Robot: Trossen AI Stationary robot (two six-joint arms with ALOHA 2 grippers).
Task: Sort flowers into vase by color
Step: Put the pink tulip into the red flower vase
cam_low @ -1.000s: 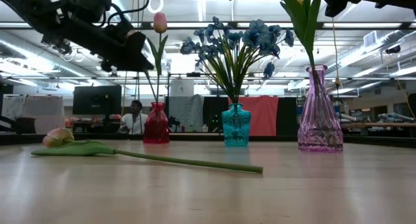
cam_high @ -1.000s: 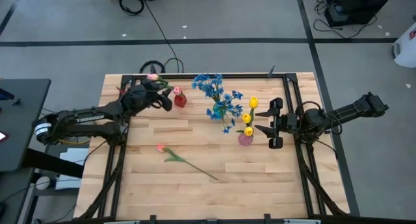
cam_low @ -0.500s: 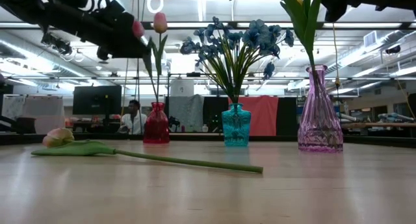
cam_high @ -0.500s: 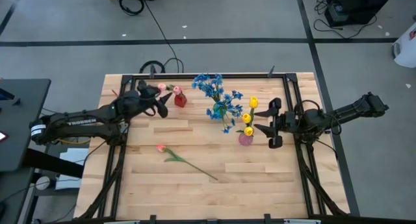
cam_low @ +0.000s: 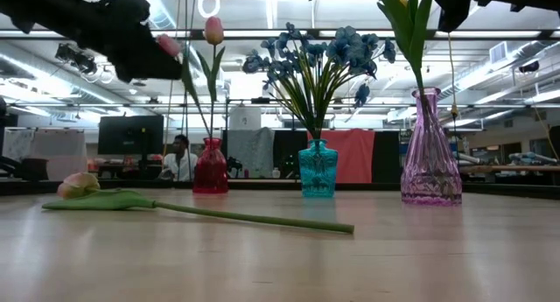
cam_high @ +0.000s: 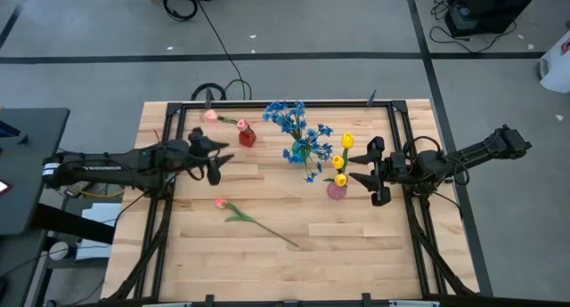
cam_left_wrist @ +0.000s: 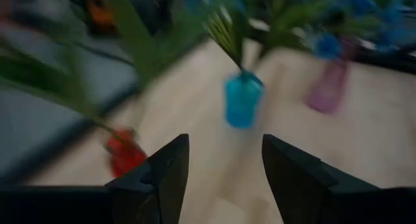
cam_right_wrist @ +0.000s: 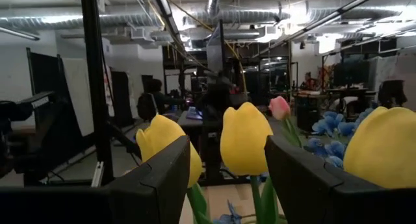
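My left gripper point(cam_high: 221, 160) point(cam_left_wrist: 224, 146) is open in the air, nearer the near edge than the red vase point(cam_high: 247, 137). Two pink tulips stand in that vase; one point(cam_high: 210, 115) leans toward the table's far left. A third pink tulip point(cam_high: 220, 202) point(cam_low: 79, 185) lies flat on the table. The blue sprays fill the teal vase point(cam_high: 303, 152). Yellow tulips point(cam_high: 346, 141) stand in the purple vase point(cam_high: 337, 190). My right gripper point(cam_high: 356, 167) point(cam_right_wrist: 227, 152) is open, level, just right of the yellow tulips and touching none.
A black frame point(cam_high: 392, 129) runs along the table's far, left and right sides. Bare wood point(cam_high: 356, 254) lies toward the near edge, past the lying tulip's stem point(cam_high: 267, 229). A person point(cam_low: 181, 158) sits in the room far behind the table.
My left gripper has drawn back from the red vase toward the table's near edge. The pink tulip that was at its fingers now stands in the red vase, clear of the gripper and leaning toward the far left. The right arm has kept still.
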